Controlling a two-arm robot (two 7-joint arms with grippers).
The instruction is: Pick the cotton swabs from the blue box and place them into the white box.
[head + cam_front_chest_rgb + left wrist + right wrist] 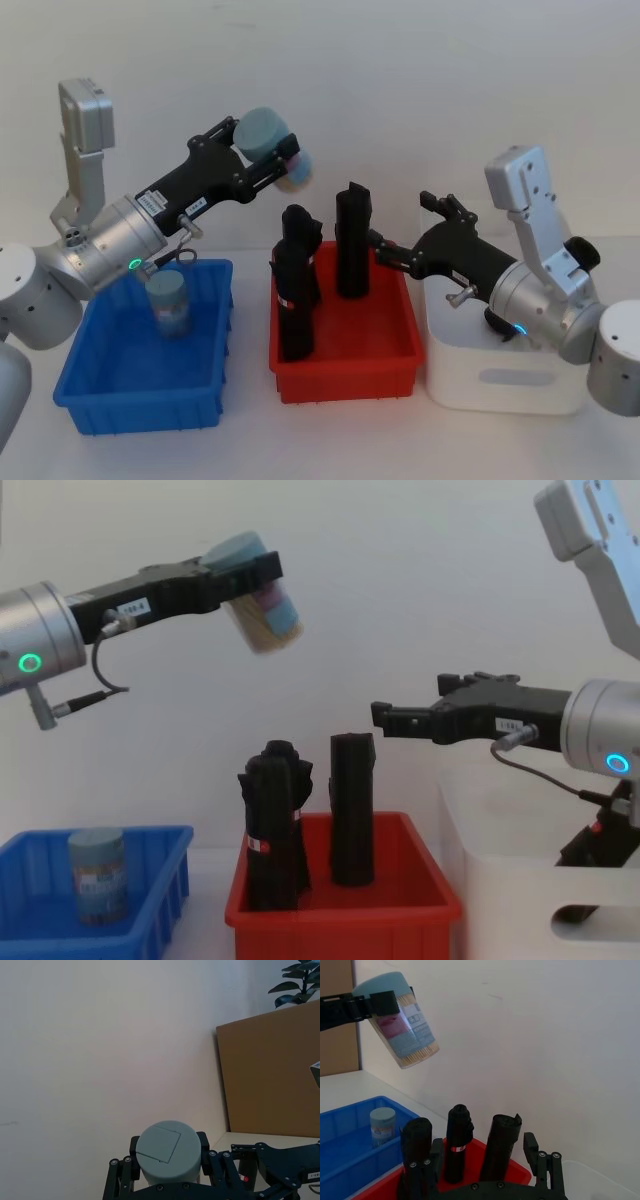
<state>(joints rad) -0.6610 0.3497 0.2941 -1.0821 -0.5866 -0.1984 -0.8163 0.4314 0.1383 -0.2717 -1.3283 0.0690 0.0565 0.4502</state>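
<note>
The left hand (258,152) is pinching one jar of cotton swabs (265,618) near its lid end, fingers pressing in on either side. It's holding the jar tilted, high up in the air, roughly over the gap between the blue box (140,412) and the red bin (345,378). The jar's bottom is pointing down and to the right, with pale sticks showing through the clear wall. A second jar (169,305) is standing upright inside the blue box, toward its far side, over on the left of the tabletop (248,445). The red bin is sitting in the middle with black cylinders (352,240) standing up in it. The white box (505,388) is sitting on the right, just beside the red bin. The right hand (398,222) is hanging with its fingers spread wide and nothing between them. It's reaching left from over the white box, so the tips are hovering above the right side of the red bin, near the top of the taller black cylinder
</note>
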